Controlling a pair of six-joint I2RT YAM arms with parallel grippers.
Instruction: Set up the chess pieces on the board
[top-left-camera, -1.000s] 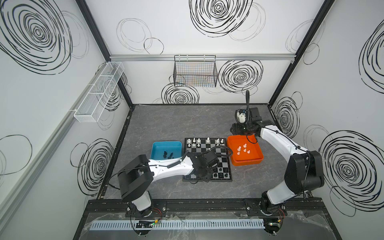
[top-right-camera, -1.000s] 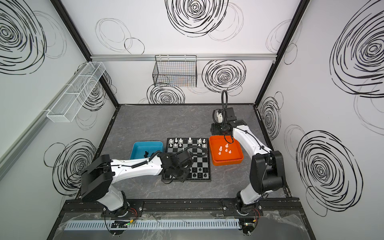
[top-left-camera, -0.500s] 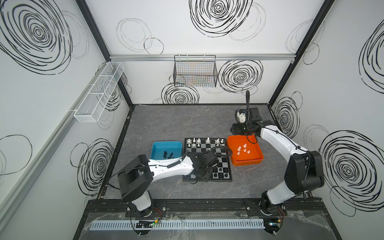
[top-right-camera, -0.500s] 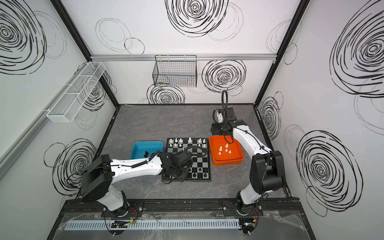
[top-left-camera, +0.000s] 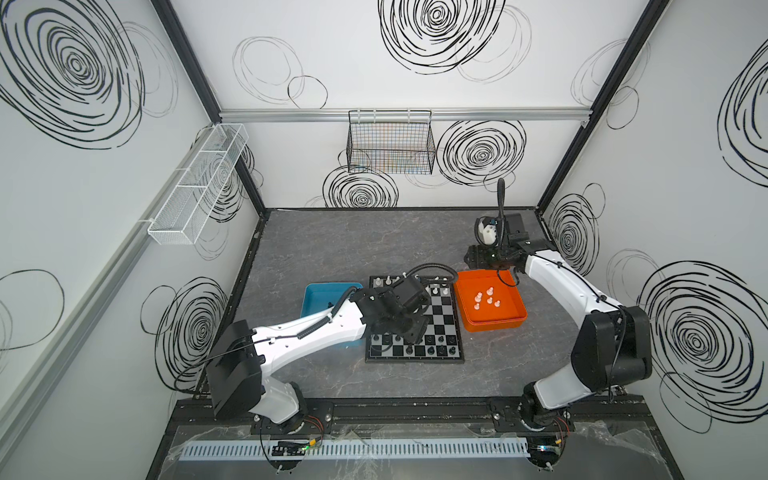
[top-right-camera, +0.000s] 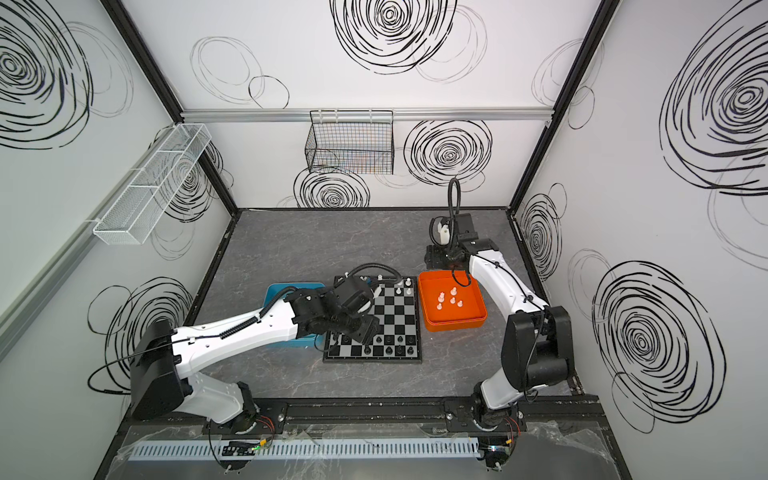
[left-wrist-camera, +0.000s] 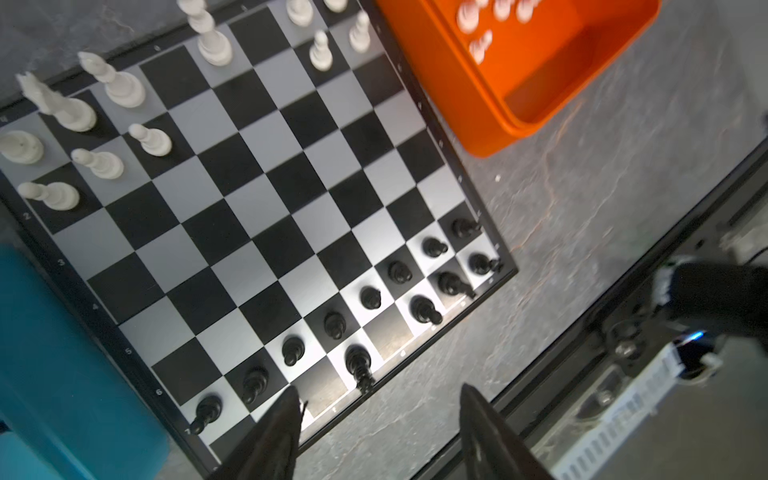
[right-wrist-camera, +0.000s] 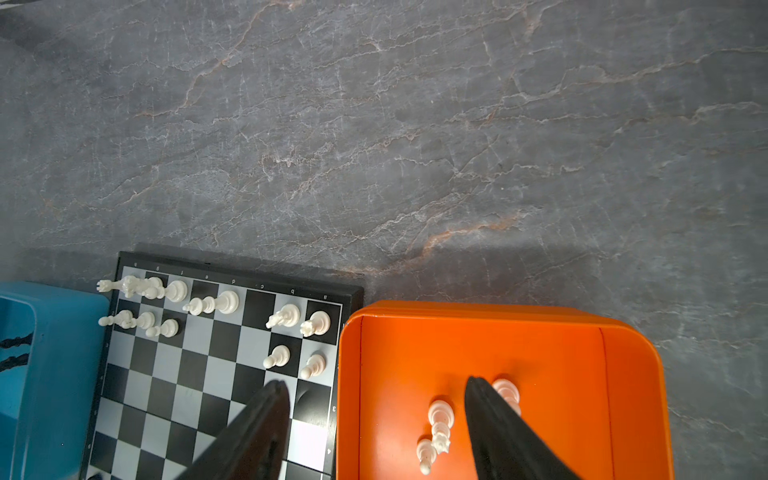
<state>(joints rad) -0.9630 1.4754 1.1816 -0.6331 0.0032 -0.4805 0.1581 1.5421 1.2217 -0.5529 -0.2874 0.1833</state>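
On the grey worktop, pictures the left claw spread wide over the near edge of the board, pinching nothing.
Shows the board lying flat between a blue tray and an orange tray, just beside each. Finds black chess pieces upright along the two near ranks and white chess pieces along the two far ranks, gaps in both. Counts five more white men loose in the orange tray. Spots two dark pieces lying in the blue tray. Catches the right claw likewise spread and empty, raised near the orange tray's far edge.
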